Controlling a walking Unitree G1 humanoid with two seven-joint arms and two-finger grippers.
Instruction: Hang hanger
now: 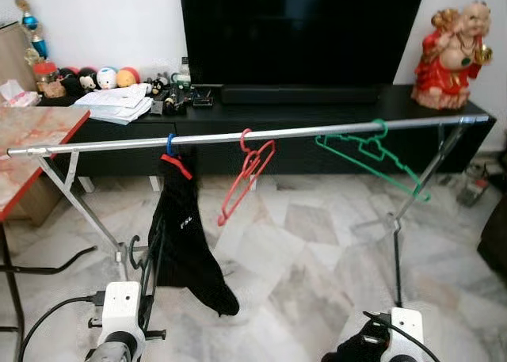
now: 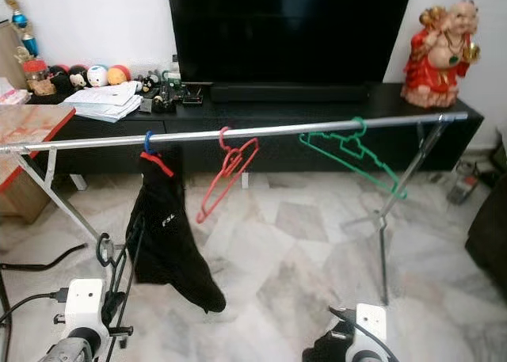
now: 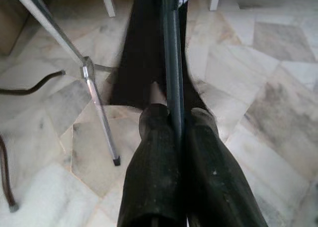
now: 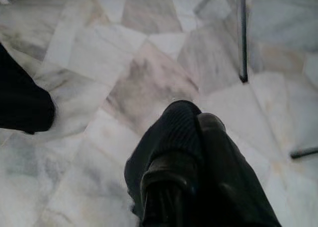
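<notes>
Down low, nearest the lens: left gripper [image 3: 176, 130] pinching a thin dark hanger [image 3: 172, 63], its black fingers pressed onto the bar, hook end near the hanging black garment [image 1: 186, 239]. Right gripper [image 4: 196, 122] squeezed together on black cloth, low over the pale marble floor [image 1: 317, 243]. Further out, long silver clothes rail [image 1: 317, 131] carrying a blue hook [image 1: 170, 145] with that garment, a red plastic hanger [image 1: 247, 174] and a green plastic hanger [image 1: 372, 154].

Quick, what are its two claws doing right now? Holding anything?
Left gripper: jaws closed on a thin dark hanger.
Right gripper: jaws closed, with black cloth draped over them.
</notes>
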